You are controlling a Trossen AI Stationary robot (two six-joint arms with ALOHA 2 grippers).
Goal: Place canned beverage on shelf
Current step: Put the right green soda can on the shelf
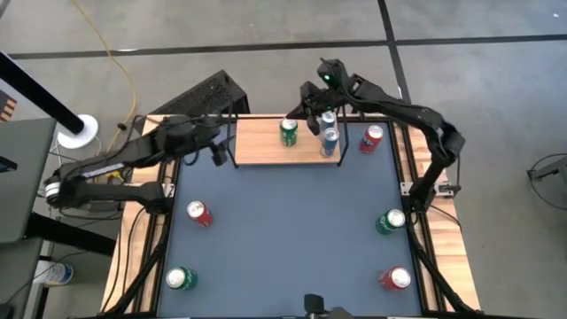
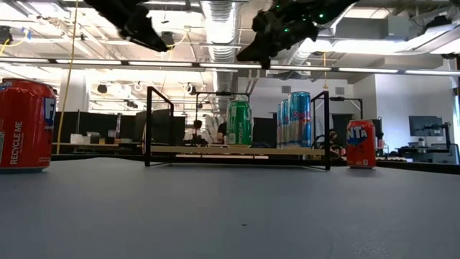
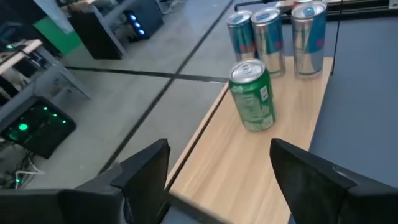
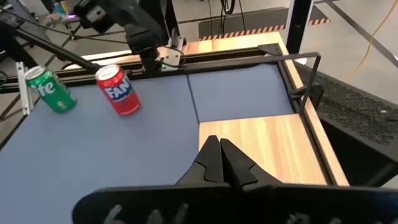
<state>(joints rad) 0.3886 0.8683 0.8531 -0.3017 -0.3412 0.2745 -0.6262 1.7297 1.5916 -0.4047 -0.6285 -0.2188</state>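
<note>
Near cans: a red can [image 1: 199,213] and a green one [image 1: 181,279] stand on the left of the table [image 1: 292,230]; another green one [image 1: 390,221] and a red one [image 1: 395,278] stand on the right.
Shelf [image 1: 283,142]: a small pale wood board with thin black wire ends, at the far edge of the table.
Green can [image 3: 252,96]: short, shiny silver top, standing up near the middle of the shelf.
Blue cans [image 2: 298,119]: tall, thin, blue and silver, close together at the shelf's right end.
Red can [image 1: 371,139]: on the table just right of the shelf.
Left gripper [image 1: 215,151]: up in the air by the shelf's left end, fingers apart, nothing in them.
Right gripper [image 4: 219,155]: above the shelf's right part, fingers pressed together, empty.
</note>
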